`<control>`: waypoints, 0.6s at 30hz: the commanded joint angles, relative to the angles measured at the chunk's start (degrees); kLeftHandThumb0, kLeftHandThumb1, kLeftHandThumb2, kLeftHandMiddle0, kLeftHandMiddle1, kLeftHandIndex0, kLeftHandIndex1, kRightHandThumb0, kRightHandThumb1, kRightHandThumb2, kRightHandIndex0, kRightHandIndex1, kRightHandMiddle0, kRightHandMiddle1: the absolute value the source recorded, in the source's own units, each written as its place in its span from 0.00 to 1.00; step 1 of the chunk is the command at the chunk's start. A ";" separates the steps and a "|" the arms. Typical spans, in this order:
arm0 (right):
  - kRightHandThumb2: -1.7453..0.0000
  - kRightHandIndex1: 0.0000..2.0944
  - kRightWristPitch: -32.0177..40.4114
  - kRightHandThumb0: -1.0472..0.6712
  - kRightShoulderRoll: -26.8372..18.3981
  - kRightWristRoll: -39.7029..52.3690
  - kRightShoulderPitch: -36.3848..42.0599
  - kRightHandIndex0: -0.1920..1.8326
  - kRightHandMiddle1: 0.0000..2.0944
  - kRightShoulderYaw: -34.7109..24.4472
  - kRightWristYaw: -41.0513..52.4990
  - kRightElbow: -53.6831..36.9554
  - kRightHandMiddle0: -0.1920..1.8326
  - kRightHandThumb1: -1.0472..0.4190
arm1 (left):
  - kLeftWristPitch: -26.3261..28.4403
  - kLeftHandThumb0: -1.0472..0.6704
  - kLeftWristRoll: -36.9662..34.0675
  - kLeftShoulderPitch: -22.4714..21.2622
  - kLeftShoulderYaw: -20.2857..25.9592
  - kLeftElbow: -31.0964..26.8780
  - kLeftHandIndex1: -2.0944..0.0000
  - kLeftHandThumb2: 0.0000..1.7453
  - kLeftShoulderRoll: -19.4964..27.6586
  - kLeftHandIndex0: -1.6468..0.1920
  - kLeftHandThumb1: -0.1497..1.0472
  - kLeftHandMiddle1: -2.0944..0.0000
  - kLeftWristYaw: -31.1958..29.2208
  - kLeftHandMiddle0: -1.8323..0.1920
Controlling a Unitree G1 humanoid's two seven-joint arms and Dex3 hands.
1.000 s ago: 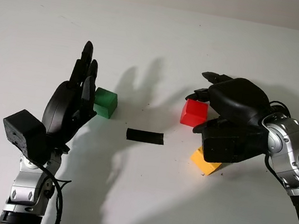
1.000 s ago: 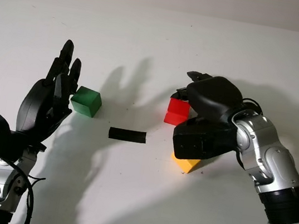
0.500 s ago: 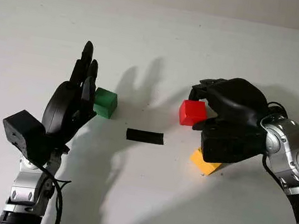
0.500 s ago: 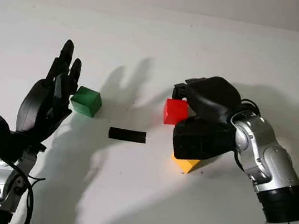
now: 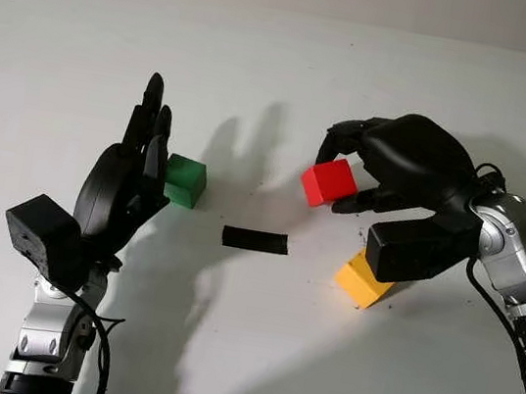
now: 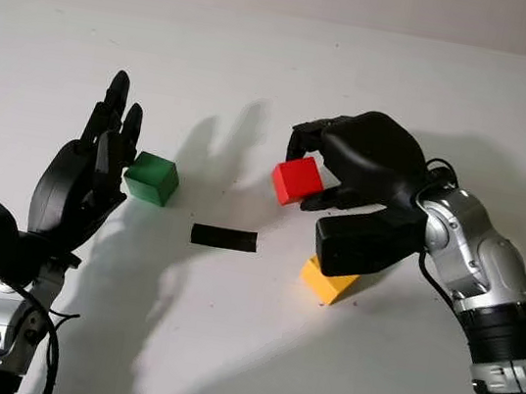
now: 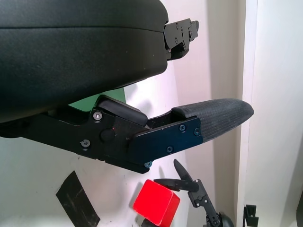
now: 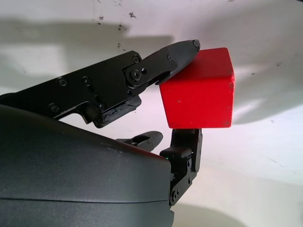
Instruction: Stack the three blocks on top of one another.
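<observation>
right hand (image 5: 366, 168) pinches red block (image 5: 329, 182) above surface (image 5: 294, 53) | set it squarely on yellow block (image 5: 363, 280), at 5 o'clock, or green block (image 5: 186, 182), at 9 o'clock | left hand (image 5: 132, 177) open beside green

Centre lane: bare white table (image 5: 243, 333) between the hands, broken by a flat black tape strip (image 5: 254, 240).
Left side: open left hand (image 5: 133, 173) stands just beside the green block (image 5: 185, 180).
Right side: right hand (image 5: 371, 169) holding the red block (image 5: 329, 182) aloft, above and beside the yellow block (image 5: 364, 279).
Far table: open, unobstructed.
</observation>
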 commanded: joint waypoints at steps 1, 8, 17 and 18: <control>0.97 0.03 -2.43 0.35 0.19 2.80 -2.06 0.31 0.67 -0.93 0.91 0.99 0.31 0.05 | 0.20 0.14 0.09 0.65 -0.26 -1.16 1.00 0.41 0.18 1.00 1.00 1.00 -0.02 1.00; 0.97 0.03 -6.67 0.35 2.52 12.66 -3.97 0.31 0.70 -1.88 5.59 2.58 0.31 0.07 | -0.16 0.14 0.19 0.90 -0.19 -1.32 1.00 0.42 0.34 1.00 1.00 1.00 -0.32 1.00; 0.97 0.02 1.70 0.35 6.80 21.26 -2.92 0.29 0.72 -1.59 16.80 -1.90 0.30 0.07 | -0.19 0.14 -0.16 1.11 -0.20 -1.83 1.00 0.41 0.04 1.00 1.00 1.00 -0.16 1.00; 0.97 0.01 2.46 0.35 7.17 21.67 -2.86 0.28 0.71 -1.50 17.72 -2.19 0.30 0.06 | -0.33 0.14 -0.22 1.11 -0.19 -1.78 1.00 0.41 0.05 1.00 1.00 1.00 -0.25 1.00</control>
